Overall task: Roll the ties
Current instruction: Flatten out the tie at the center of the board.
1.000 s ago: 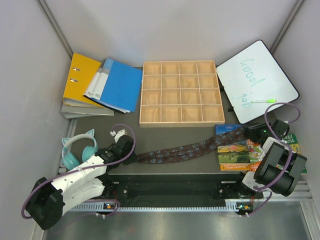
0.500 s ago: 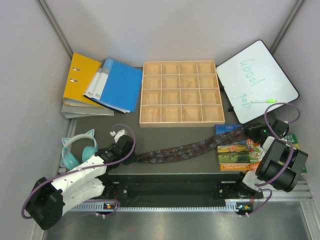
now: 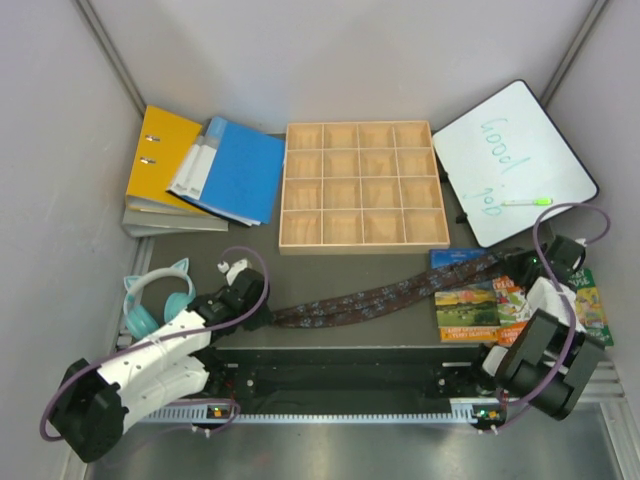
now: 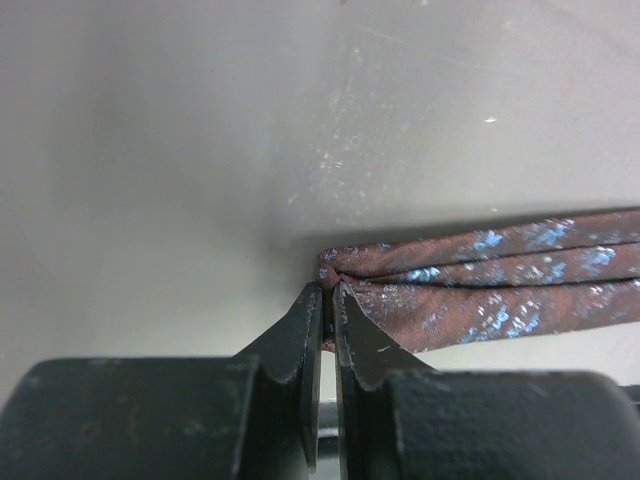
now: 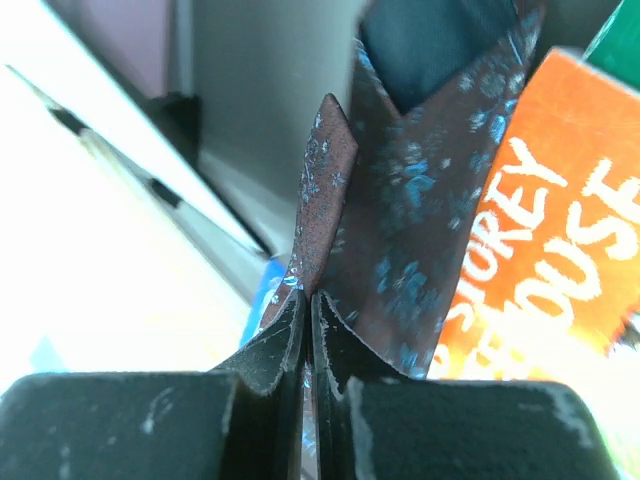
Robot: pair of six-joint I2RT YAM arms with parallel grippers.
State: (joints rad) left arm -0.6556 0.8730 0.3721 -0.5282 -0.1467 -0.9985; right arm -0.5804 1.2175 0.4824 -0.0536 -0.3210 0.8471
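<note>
Wooden grid tray [image 3: 361, 187]: folders [image 3: 230, 168] left of it, whiteboard [image 3: 515, 160] right. On your side of the tray lies the tie [image 3: 370, 298], stretched out, its right end over picture books [image 3: 470, 305]. Left gripper [image 4: 327, 290] and right gripper [image 5: 307, 297] each pinch one end; since earlier, your right gripper has closed and your right elbow has dropped.

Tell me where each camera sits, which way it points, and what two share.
Top external: above and behind the arms, looking down; both arms show, left hand and right hand at the ends of the tie.
Left wrist: on the left arm, looking along its fingers at the tie's folded end.
Right wrist: on the right arm, its fingers pinching the tie's other end beside an orange book.
Shared: all three see the tie.
</note>
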